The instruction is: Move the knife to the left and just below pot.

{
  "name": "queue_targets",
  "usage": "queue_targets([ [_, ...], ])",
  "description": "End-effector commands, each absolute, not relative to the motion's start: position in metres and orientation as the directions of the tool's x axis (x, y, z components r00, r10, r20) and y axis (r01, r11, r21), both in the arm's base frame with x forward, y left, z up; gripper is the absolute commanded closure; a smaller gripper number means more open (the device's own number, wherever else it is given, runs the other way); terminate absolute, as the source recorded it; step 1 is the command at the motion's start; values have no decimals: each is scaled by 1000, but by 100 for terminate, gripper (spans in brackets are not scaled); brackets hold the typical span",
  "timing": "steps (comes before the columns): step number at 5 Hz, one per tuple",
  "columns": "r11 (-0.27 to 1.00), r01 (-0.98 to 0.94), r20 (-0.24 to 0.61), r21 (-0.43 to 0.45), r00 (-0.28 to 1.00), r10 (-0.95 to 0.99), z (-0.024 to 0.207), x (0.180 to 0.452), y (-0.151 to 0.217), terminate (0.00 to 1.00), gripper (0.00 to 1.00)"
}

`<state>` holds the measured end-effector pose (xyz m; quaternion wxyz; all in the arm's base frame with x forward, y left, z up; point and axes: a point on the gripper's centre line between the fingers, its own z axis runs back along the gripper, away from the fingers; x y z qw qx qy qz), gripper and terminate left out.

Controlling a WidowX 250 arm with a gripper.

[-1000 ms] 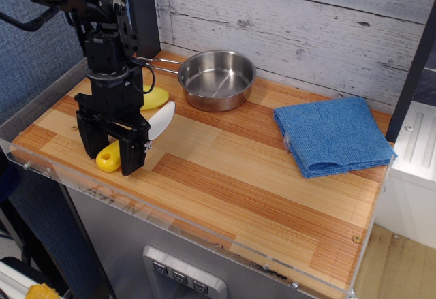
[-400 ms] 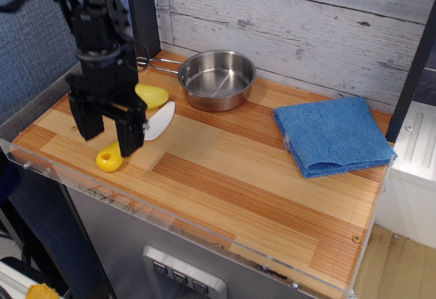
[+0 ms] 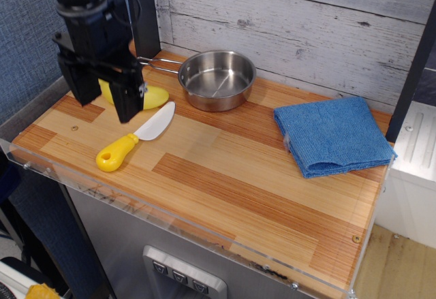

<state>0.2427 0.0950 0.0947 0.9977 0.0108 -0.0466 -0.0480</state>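
The knife (image 3: pixel 131 140) lies flat on the wooden table, its yellow handle toward the front left and its white blade pointing at the pot. The shiny steel pot (image 3: pixel 216 79) stands at the back, its thin handle reaching left. The knife is to the left of the pot and in front of it. My gripper (image 3: pixel 103 99) hangs open and empty above the table, over the knife's left side, with its two black fingers (image 3: pixel 127 99) apart. It touches nothing.
An all-yellow banana-shaped toy (image 3: pixel 148 97) lies between the knife and the pot handle, partly behind my gripper. A folded blue cloth (image 3: pixel 334 134) lies at the right. A grey plank wall runs behind the table; the table's front edge (image 3: pixel 204 229) has a clear lip.
My gripper has let go of the knife and risen up and slightly back. The knife now lies on the table in full view.
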Motion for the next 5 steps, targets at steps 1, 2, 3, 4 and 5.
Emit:
queue_targets([
  [1, 987, 159, 203, -18, 967, -152, 124, 231, 86, 0, 0],
  [2, 987, 159, 203, -18, 967, -152, 124, 231, 86, 0, 0],
  [3, 987, 159, 203, -18, 967, -152, 124, 231, 86, 0, 0],
  [4, 987, 159, 203, -18, 967, -152, 124, 231, 86, 0, 0],
  [5, 987, 159, 203, -18, 967, -152, 124, 231, 86, 100, 0],
])
